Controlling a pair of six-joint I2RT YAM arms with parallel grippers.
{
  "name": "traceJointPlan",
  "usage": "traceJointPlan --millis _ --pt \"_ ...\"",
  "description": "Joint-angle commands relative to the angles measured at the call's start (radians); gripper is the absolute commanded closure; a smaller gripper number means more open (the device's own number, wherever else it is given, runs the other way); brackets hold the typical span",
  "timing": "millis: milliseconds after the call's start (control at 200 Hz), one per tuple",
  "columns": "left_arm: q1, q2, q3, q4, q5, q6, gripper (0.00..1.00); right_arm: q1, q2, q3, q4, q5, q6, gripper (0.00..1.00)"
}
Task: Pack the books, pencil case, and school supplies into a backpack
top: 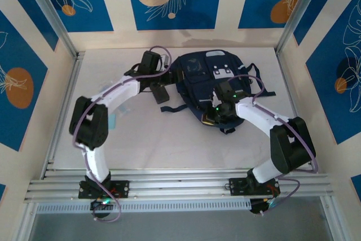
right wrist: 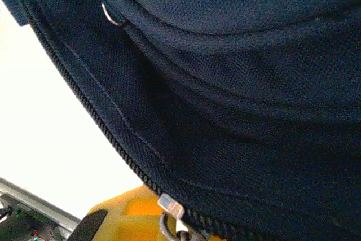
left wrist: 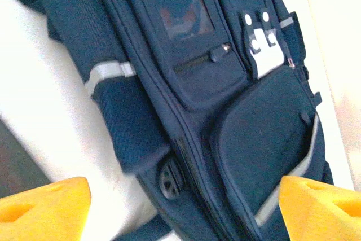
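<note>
Backpack (top: 200, 80) lies flat on the table's (top: 169, 145) far half, right of centre. Left gripper (top: 160, 94) hangs by its left side, fingers spread wide, released. Right gripper (top: 213, 115) sits clenched at the near-edge zipper (right wrist: 113, 139); can't tell what it pinches.

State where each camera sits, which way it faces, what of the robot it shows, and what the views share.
Top external: above and behind the arm bases, looking down on the table, backpack and both arms; left gripper beside the backpack, right gripper at its near edge.
Left wrist: on the left wrist, facing the backpack's front pockets; its yellow fingers stand wide apart.
Right wrist: close against the backpack's zipper; a yellow finger shows at the bottom.
All three share the backpack.
</note>
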Motion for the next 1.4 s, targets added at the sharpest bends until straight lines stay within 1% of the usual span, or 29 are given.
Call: traceJointPlan --millis 0,115,220,355,460,520,550,590,635,680,765,790,900,965,1050,1125,1230,1315,1395 --pt "-0.020 -0.104 -0.123 -0.005 -0.031 -0.022 0.14 -0.012 0.010 0.024 0.081 -0.078 0.019 1.00" --pt "-0.074 -0.155 -0.270 0.121 -0.033 -0.128 0.14 -0.018 0.013 0.010 0.104 -0.105 0.025 1.00" --pt "-0.135 -0.118 -0.341 0.263 -0.022 -0.253 0.14 -0.019 0.012 0.011 0.109 -0.127 0.035 1.00" --pt "-0.200 -0.025 -0.327 0.379 -0.043 -0.351 0.14 -0.012 -0.009 0.005 0.112 -0.143 0.059 1.00" --pt "-0.237 0.046 -0.282 0.409 -0.075 -0.386 0.14 -0.001 -0.033 -0.011 0.111 -0.141 0.074 1.00" --pt "-0.243 0.083 -0.266 0.442 -0.088 -0.410 0.16 0.009 -0.047 -0.022 0.109 -0.139 0.080 1.00" --pt "-0.244 0.098 -0.263 0.465 -0.089 -0.425 0.19 0.013 -0.053 -0.028 0.107 -0.137 0.083 1.00" --pt "-0.245 0.119 -0.258 0.492 -0.087 -0.437 0.25 0.017 -0.061 -0.038 0.103 -0.135 0.085 1.00" --pt "-0.246 0.137 -0.250 0.509 -0.086 -0.446 0.36 0.021 -0.073 -0.049 0.095 -0.129 0.083 1.00" --pt "-0.246 0.149 -0.252 0.530 -0.087 -0.447 0.53 0.022 -0.082 -0.055 0.074 -0.120 0.074 1.00" --pt "-0.242 0.156 -0.250 0.529 -0.095 -0.430 0.91 0.019 -0.093 -0.054 0.000 -0.092 0.028 1.00" --pt "-0.240 0.156 -0.247 0.517 -0.095 -0.419 1.00 0.016 -0.095 -0.050 -0.032 -0.078 0.008 1.00" --pt "-0.217 0.155 -0.213 0.441 -0.099 -0.341 1.00 0.004 -0.113 -0.034 -0.179 -0.024 -0.083 1.00" --pt "-0.191 0.158 -0.188 0.393 -0.100 -0.296 1.00 -0.005 -0.135 -0.038 -0.253 0.012 -0.124 1.00" --pt "-0.147 0.170 -0.155 0.355 -0.074 -0.250 1.00 -0.031 -0.168 -0.061 -0.315 0.042 -0.157 1.00" --pt "-0.107 0.190 -0.107 0.315 -0.029 -0.200 1.00 -0.078 -0.201 -0.086 -0.341 0.062 -0.175 1.00" --pt "-0.066 0.223 -0.001 0.197 0.015 -0.099 1.00 -0.152 -0.234 -0.087 -0.351 0.072 -0.180 1.00" --pt "-0.041 0.248 0.082 0.121 0.025 -0.019 1.00 -0.186 -0.243 -0.062 -0.351 0.092 -0.179 1.00" --pt "-0.021 0.281 0.174 0.048 0.020 0.037 1.00 -0.197 -0.242 -0.041 -0.323 0.075 -0.172 1.00"
